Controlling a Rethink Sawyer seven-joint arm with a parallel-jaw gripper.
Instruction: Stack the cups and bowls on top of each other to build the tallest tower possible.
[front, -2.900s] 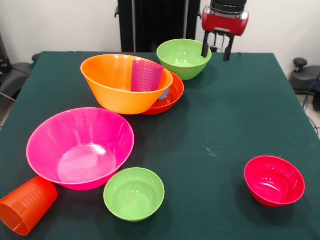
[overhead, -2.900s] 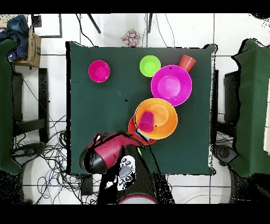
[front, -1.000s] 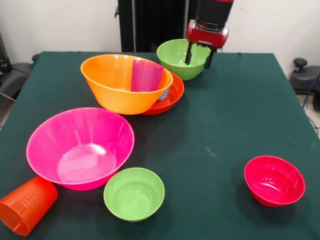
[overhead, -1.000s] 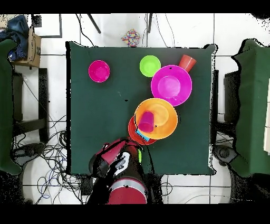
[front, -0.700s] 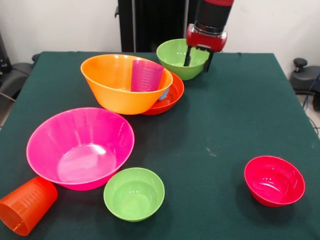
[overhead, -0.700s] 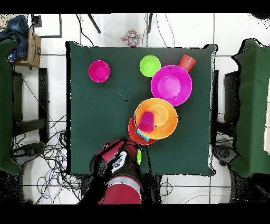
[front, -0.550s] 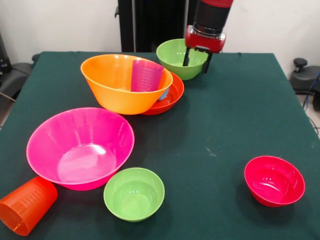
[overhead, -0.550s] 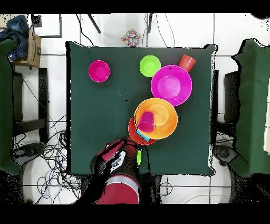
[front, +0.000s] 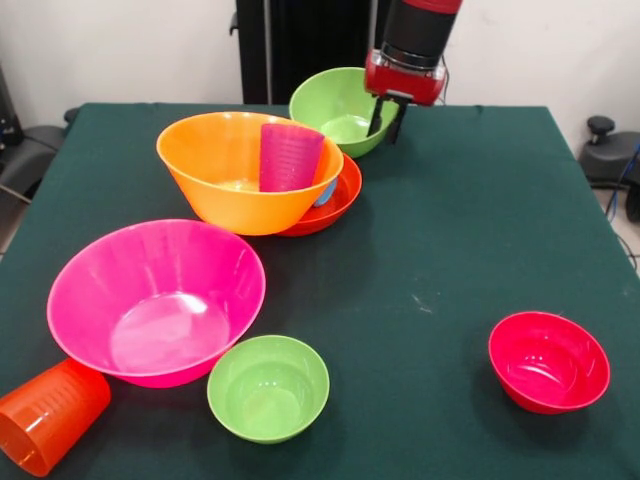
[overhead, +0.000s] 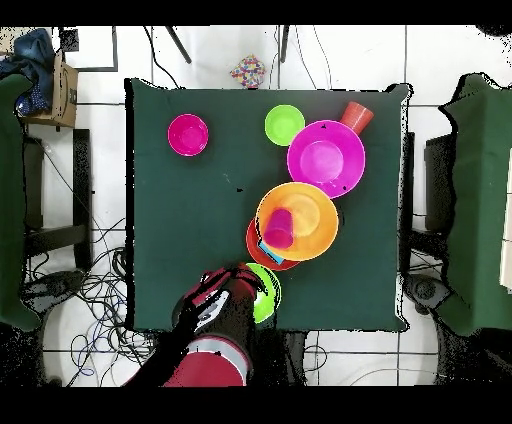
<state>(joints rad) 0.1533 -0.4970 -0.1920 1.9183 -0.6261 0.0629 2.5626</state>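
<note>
My gripper (front: 385, 122) is shut on the near right rim of the medium lime green bowl (front: 335, 105) at the table's far side; the bowl is tilted and sits against the tower. It also shows in the overhead view (overhead: 266, 294). The tower is a shallow red-orange bowl (front: 343, 190) holding the large orange bowl (front: 225, 170), a purple cup (front: 290, 155) and a sliver of blue cup (front: 327, 192). The large pink bowl (front: 150, 300), small green bowl (front: 267, 385), orange cup (front: 45, 415) and crimson bowl (front: 548, 360) stand apart. No red cup shows.
The dark green table (front: 450, 230) ends just behind the green bowl, at the black pedestal (front: 310, 45). Other green-covered tables stand at both sides of the table in the overhead view. The pink bowl touches the orange cup lying on its side.
My gripper came down over the green bowl's rim and closed on it. The bowl shifted left and tilted. The tower, the pink bowl and the orange cup were nudged slightly left.
</note>
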